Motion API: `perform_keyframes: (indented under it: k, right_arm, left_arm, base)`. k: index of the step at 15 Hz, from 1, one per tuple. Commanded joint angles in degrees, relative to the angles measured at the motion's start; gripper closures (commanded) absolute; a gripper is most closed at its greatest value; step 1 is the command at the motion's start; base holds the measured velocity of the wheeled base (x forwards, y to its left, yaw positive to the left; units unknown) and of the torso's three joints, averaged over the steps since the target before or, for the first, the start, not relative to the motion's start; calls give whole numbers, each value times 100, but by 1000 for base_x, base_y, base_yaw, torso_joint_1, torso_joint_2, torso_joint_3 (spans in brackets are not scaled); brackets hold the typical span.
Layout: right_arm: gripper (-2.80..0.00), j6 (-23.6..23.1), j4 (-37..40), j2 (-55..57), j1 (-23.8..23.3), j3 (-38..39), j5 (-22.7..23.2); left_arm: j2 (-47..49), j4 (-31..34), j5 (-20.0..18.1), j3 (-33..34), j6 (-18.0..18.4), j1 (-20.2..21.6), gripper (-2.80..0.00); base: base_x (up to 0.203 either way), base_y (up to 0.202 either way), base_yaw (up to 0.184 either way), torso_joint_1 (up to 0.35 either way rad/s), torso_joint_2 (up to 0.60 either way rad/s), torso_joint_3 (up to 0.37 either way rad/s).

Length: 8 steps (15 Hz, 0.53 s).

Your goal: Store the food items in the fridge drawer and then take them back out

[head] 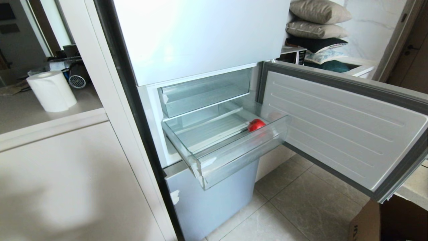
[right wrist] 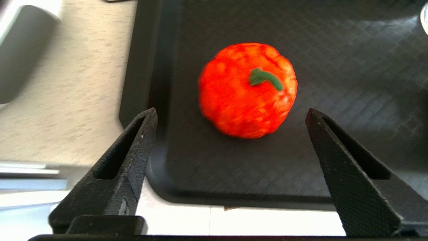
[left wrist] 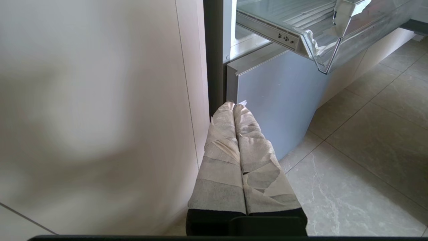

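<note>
Grey stone-look floor tiles (head: 301,204) under a white fridge (head: 200,33), its middle door (head: 341,130) swung open toward 3 o'clock in the head view. Pale cabinet panel (head: 67,184) at 8 o'clock, beige countertop above it with one paper towel roll (head: 51,91). Cushions (head: 317,23) stacked at 1 o'clock, a cardboard box corner (head: 384,221) at 5 o'clock.

Counts: two clear drawers, the upper one (head: 204,92) pushed in, the fridge drawer (head: 230,147) pulled out with a white tape scrap at its front corner. Two fruits total across views. One glossy red fruit (head: 256,125) sits on the ribbed floor of the fridge drawer, toward its 3 o'clock end. One orange-red fruit (right wrist: 247,89) with a green stem sits on a black tray (right wrist: 334,150).

Neither arm shows in the head view. Only the right wrist view shows the tray, resting on a light speckled desk (right wrist: 77,83); right end effector (right wrist: 230,115) released, jaws spread wide either side of the orange-red fruit, not touching it, probably just above it, height hard to judge. Only the left wrist view shows the left end effector (left wrist: 235,106), tape-wrapped fingers clenched together on nothing, low beside the cabinet panel, with the drawer's underside at its 1 o'clock.
</note>
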Motion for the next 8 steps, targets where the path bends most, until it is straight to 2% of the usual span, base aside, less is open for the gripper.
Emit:
perform_keyframes:
  k: [1, 8]
  right_arm:
    - [-280, -9, -10, 292, -38, -154, -17]
    - [-280, -16, 174, 718, -114, -567, -194]
  left_arm:
    - [8, 1, 2, 4, 0, 0, 0]
    - [-1, 1, 2, -5, 0, 0, 0]
  base:
    - [0, 0, 0, 0, 0, 0]
    - [0, 0, 0, 0, 0, 0]
